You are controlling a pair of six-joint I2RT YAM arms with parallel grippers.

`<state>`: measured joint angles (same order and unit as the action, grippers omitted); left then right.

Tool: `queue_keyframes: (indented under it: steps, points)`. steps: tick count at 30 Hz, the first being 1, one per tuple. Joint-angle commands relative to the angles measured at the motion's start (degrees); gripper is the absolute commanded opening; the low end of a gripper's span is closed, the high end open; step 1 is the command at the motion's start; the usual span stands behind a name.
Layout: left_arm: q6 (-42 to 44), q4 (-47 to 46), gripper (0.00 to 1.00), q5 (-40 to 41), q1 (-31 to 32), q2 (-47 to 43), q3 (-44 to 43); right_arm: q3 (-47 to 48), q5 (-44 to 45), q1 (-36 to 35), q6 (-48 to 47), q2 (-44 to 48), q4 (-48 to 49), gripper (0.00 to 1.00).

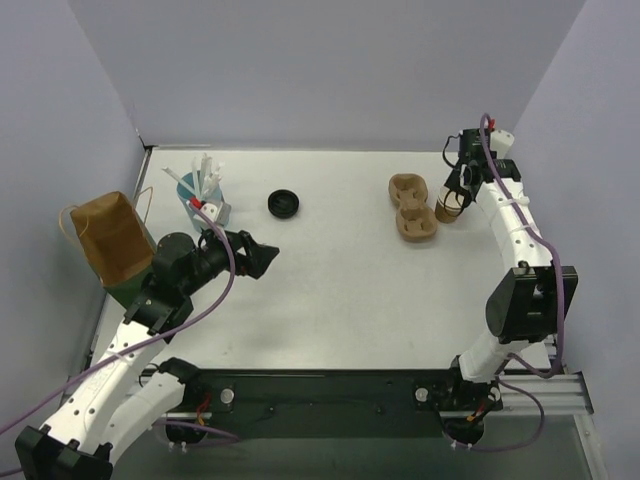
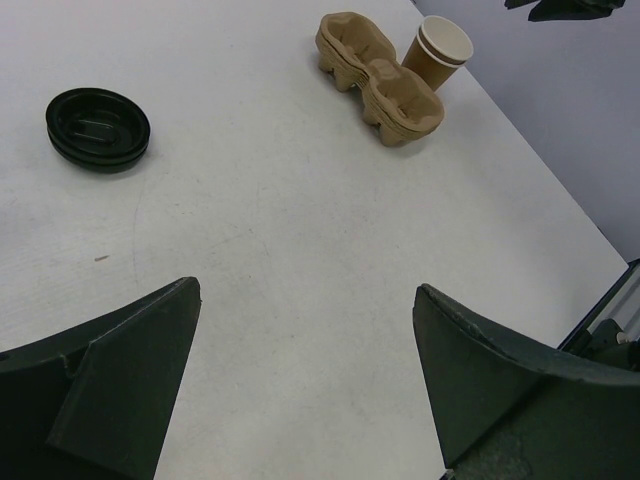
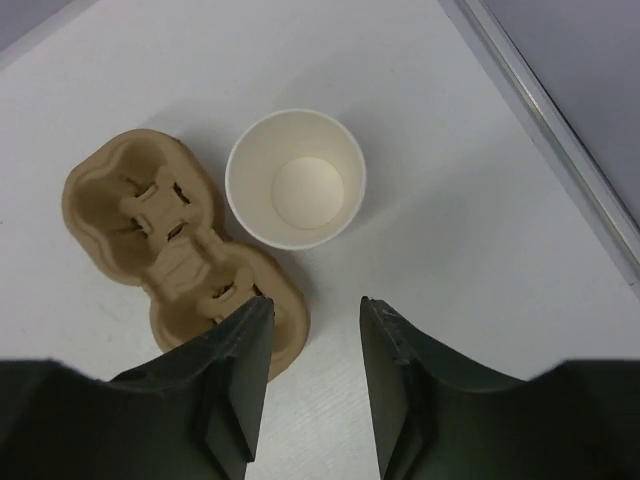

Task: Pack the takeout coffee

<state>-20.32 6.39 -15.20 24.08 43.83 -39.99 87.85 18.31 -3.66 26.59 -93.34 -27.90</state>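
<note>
The tan paper cup (image 1: 449, 207) stands upright and lidless beside the right end of the brown pulp carrier (image 1: 412, 208). In the right wrist view its cream inside (image 3: 296, 178) shows, just ahead of my fingertips. My right gripper (image 3: 315, 310) is open and empty, hovering over the cup (image 1: 455, 188). The black lid (image 1: 284, 203) lies apart on the table, mid-back. My left gripper (image 1: 262, 257) is open and empty (image 2: 305, 300) over bare table, pointing at the lid (image 2: 97, 128), the carrier (image 2: 380, 75) and the cup (image 2: 438, 55).
A blue cup of white straws (image 1: 203, 195) stands at the back left. A brown paper bag (image 1: 110, 238) stands at the left edge beside my left arm. The table's right edge (image 3: 560, 130) runs close past the cup.
</note>
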Motion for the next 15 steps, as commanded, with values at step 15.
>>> queue_keyframes:
  steps: [15]
  points:
    - [0.5, -1.9, 0.97, -1.9, 0.3, -0.6, -2.0, 8.8, -9.6, 10.6, 0.9, -14.1, -2.7, 0.29]
